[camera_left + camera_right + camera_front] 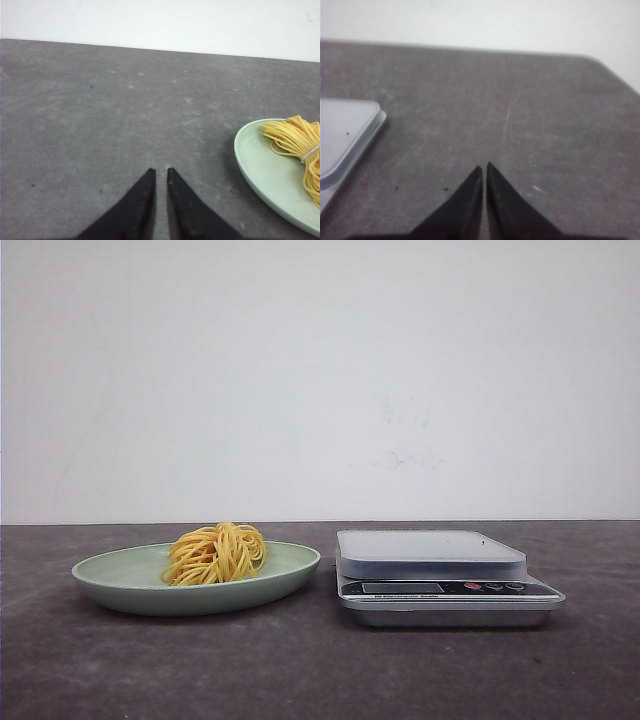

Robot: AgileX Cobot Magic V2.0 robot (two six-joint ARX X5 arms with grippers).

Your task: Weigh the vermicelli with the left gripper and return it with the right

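While vermicelli [216, 553] fills the plate [120, 580], the scale [445, 580] shows no legible writing.

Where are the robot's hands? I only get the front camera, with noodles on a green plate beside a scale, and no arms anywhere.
Observer: The left wrist camera shows the left gripper low over bare table, fingers nearly together, holding nothing.
Operator: Is it near the noodles?
Observer: The plate with the vermicelli sits off to one side of it, untouched.
Operator: And the other hand?
Observer: The right gripper is closed too, over bare table, with a corner of the scale at the edge of its view.
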